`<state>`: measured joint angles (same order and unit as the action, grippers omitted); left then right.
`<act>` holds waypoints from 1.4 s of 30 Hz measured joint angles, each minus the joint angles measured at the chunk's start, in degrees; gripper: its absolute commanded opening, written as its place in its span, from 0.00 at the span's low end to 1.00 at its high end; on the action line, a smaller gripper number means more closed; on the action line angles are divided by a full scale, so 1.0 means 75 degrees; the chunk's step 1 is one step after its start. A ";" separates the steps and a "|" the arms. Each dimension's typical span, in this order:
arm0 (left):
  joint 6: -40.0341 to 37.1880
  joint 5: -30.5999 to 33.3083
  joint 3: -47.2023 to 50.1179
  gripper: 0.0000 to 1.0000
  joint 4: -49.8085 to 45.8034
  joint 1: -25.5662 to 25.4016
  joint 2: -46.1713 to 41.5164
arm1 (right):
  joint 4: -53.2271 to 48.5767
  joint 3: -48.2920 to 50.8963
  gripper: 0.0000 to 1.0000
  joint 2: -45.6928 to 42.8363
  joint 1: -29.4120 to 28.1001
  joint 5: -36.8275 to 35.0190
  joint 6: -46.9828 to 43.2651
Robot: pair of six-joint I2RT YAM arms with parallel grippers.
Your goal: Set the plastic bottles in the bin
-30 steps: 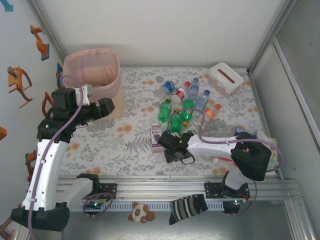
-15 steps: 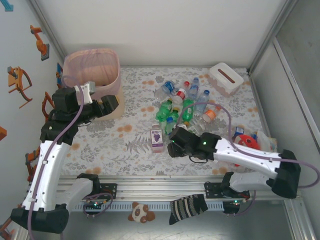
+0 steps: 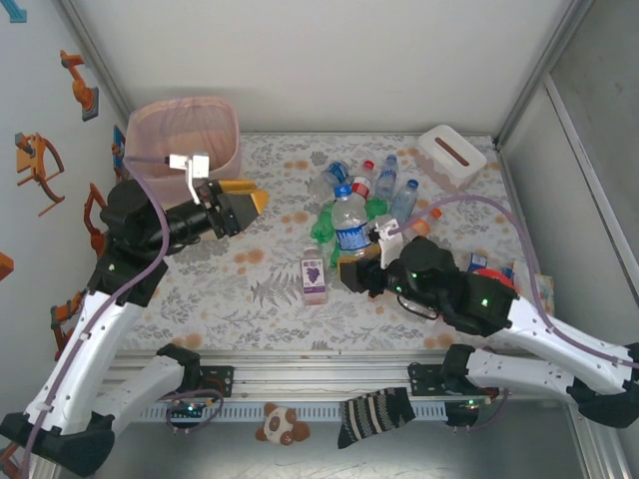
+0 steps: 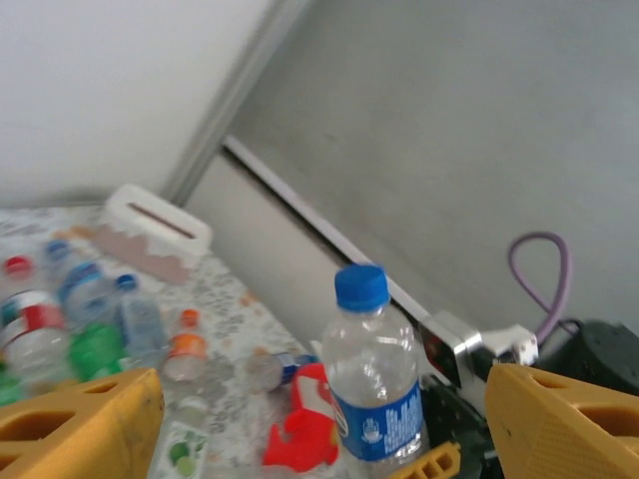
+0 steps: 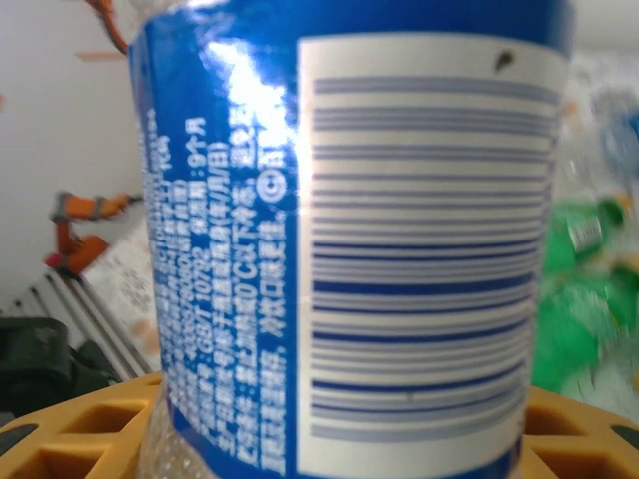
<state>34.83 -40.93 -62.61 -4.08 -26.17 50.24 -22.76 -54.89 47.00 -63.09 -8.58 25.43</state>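
Note:
My right gripper (image 3: pixel 355 261) is shut on the lower body of a clear bottle (image 3: pixel 349 224) with a blue cap and blue label, held upright above the table. In the right wrist view its label (image 5: pixel 399 249) is close up between the yellow fingers (image 5: pixel 80 429). The left wrist view shows the same bottle (image 4: pixel 374 374) ahead, between my left fingers (image 4: pixel 564 419) but well beyond them. My left gripper (image 3: pixel 236 206) is open with nothing in it, pointing right, just right of the bin (image 3: pixel 150 108). More plastic bottles (image 3: pixel 374 195) lie heaped behind the held one. A purple grape bottle (image 3: pixel 314 271) stands near it.
A white tissue box (image 3: pixel 451 155) sits at the back right. A red toy figure (image 4: pixel 300 429) lies right of the heap, close to my right arm. The floral table (image 3: pixel 260 249) has open room between bin and heap. Walls close in on the left, back and right.
My right arm has stretched out and lifted the blue-label bottle upright out of the heap. My left gripper has swung up and to the right, away from the bin's front.

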 measured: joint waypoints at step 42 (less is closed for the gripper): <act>-0.3051 -0.0294 -0.2387 0.53 0.0565 -0.4115 0.2197 | 0.2218 -0.1137 0.46 -0.0076 0.0000 0.3197 -0.1370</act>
<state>11.94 -43.13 -80.51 0.16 -57.04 66.72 -6.13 -63.42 46.44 -63.09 15.40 15.16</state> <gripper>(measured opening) 0.542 0.556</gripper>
